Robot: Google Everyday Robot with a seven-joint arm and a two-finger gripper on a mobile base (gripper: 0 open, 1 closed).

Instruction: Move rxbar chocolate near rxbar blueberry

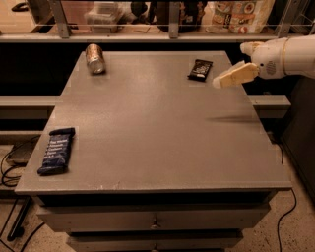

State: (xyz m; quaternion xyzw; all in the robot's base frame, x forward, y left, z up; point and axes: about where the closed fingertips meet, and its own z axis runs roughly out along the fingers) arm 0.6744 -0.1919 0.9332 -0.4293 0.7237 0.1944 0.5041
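The rxbar chocolate (200,69) lies at the tabletop's (157,128) far right, well apart from the rxbar blueberry (56,151) at the near left edge. My hand (219,82) hovers just right of the chocolate bar, not touching it; it is wide open. I judge the grasp, carry and placing all remain.

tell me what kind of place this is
Likely an office snack area: grey drawer cabinet, snack bags on the back shelf, floor cables. The gripper hovers beside the rxbar chocolate.
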